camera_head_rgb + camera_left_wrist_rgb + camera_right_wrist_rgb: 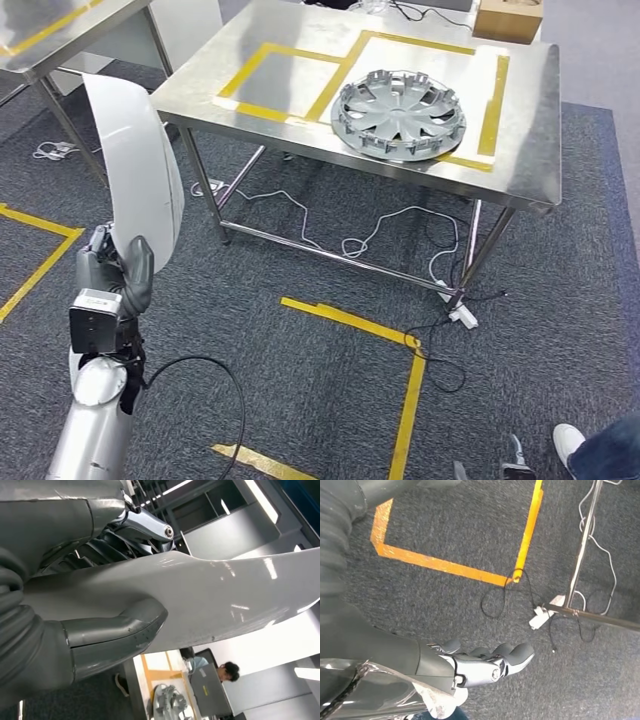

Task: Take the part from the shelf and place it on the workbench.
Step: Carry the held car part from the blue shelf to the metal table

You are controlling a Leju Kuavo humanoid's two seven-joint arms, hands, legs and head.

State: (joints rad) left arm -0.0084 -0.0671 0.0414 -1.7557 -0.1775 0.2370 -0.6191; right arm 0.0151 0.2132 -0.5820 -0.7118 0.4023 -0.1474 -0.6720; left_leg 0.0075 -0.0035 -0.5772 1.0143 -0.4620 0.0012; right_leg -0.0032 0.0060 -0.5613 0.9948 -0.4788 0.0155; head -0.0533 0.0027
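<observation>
The part (140,160) is a curved, glossy white-grey panel. My left hand (124,280) grips its lower edge at the left of the head view and holds it upright above the carpet, well short of the workbench. In the left wrist view my thumb (113,630) presses on the panel (226,600). The steel workbench (528,150) stands ahead to the right, marked with yellow tape rectangles. A silver wheel cover (398,112) lies in its right rectangle. My right hand (486,662) hangs over the floor with its fingers stretched out, holding nothing.
A cardboard box (507,18) sits at the bench's far corner. Cables (362,240) and a power strip (462,315) lie under the bench. Yellow tape (407,400) marks the carpet. A second steel table (45,30) stands far left. A person's shoe (567,440) is at bottom right.
</observation>
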